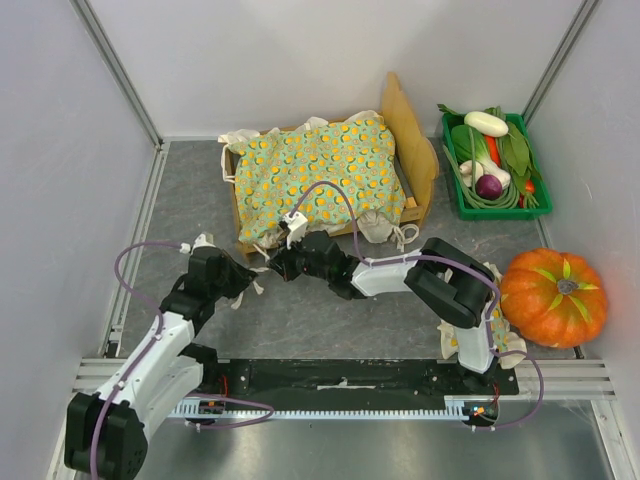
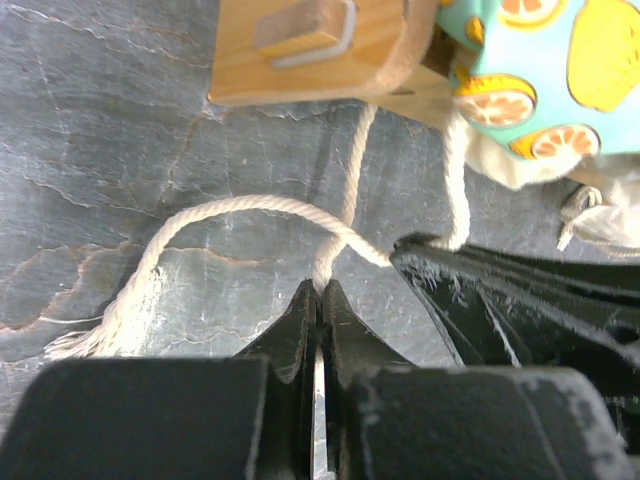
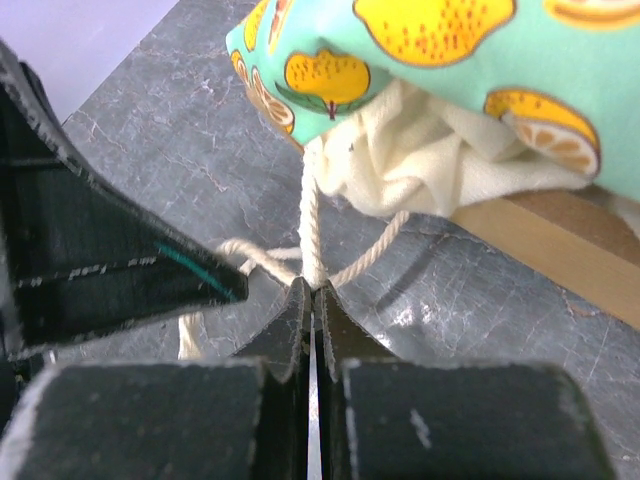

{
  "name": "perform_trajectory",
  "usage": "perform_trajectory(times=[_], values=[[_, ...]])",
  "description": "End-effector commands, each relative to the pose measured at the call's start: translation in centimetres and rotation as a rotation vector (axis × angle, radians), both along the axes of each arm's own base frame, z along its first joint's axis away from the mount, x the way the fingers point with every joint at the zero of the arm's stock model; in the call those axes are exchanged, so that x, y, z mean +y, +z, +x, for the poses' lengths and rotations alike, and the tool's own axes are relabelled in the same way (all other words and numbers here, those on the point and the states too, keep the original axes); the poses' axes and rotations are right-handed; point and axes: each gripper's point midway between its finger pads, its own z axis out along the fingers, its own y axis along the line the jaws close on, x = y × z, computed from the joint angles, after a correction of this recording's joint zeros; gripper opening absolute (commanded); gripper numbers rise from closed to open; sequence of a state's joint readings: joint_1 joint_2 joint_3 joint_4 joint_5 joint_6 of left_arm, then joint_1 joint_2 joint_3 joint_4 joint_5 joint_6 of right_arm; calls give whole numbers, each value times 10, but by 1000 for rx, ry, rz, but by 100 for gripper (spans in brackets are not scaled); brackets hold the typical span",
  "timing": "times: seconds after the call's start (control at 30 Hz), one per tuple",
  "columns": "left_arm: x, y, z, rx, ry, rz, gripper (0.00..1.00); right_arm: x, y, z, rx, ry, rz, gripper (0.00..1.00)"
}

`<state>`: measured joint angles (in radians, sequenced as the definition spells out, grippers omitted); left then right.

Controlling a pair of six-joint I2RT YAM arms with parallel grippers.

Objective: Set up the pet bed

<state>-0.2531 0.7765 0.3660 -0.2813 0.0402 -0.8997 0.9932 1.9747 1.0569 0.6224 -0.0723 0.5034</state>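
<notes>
A grey stone-patterned table [image 1: 320,320] seen from above, walled in white, with two robot arms reaching in from its near edge. Toward the back, in the middle, stands the pet bed [image 1: 412,135], a small light-wood frame with its wavy headboard [image 1: 405,110] at the right end. A green blanket [image 1: 320,170] printed with oranges and lemons covers most of it, its cream ruffle spilling over the near rail [image 3: 560,245]. An orange pumpkin [image 1: 553,297] sits at the right edge, and behind it is a green crate [image 1: 500,212] of toy vegetables. Both arms meet just in front of the bed's near left corner. The left gripper [image 2: 318,290] is pinched closed on a thin cream cord [image 2: 240,205] that runs up toward the bed corner. The right gripper [image 3: 312,287], just beside it, is likewise clamped on a strand hanging from the blanket's ruffle. The frame looks stiff and light, so a hard tug on the cord would likely slide it. A side rail or the headboard would give the firmest hold. The blanket is limp and the cord supple, best gripped close to the fabric.
</notes>
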Motion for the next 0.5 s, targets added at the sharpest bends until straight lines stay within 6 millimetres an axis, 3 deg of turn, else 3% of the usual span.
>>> perform_trajectory(times=[0.0, 0.47], values=[[1, 25, 31, -74, 82, -66, 2, -2, 11, -9, -24, 36, 34, 0], [-7, 18, 59, -48, 188, -252, 2, 2, -3, -20, -17, 76, -7, 0]])
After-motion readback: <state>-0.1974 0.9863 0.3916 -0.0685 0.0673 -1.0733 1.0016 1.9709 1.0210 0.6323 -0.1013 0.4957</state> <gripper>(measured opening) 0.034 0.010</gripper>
